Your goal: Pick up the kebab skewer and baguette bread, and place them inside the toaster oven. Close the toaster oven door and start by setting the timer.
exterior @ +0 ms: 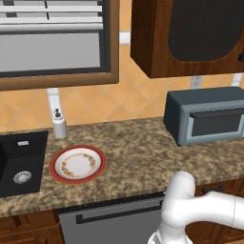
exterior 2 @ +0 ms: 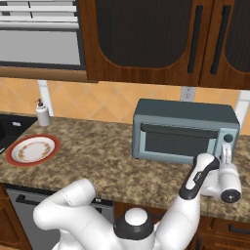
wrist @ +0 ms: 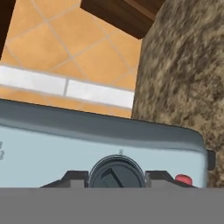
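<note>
At the lower right of the right base view, the gripper [exterior 2: 225, 155] is pushed right up against the control panel end of the toaster oven [exterior 2: 183, 129]. In the hand view the two dark fingertips [wrist: 74, 177] sit on either side of a round dark timer knob [wrist: 117, 172], so it looks clamped on that dial, jaws about halfway in. A small red button [wrist: 183, 179] sits just right of the knob on the pale panel.

The toaster oven door [exterior 2: 177, 141] is up and flush with the front, dark bar handle across its top edge. The glass is too dark to see what's inside, so I can't tell where the kebab skewer or the baguette bread are.

Further out, the oven stands on the speckled brown counter [exterior 2: 97, 156], under the dark wooden cabinets [exterior 2: 156, 39]. Well off to the left there's a red-rimmed plate [exterior: 77, 164], a soap dispenser [exterior: 59, 124] behind it by the tiled wall, and a black sink [exterior: 21, 162] at the left edge of the left base view.
</note>
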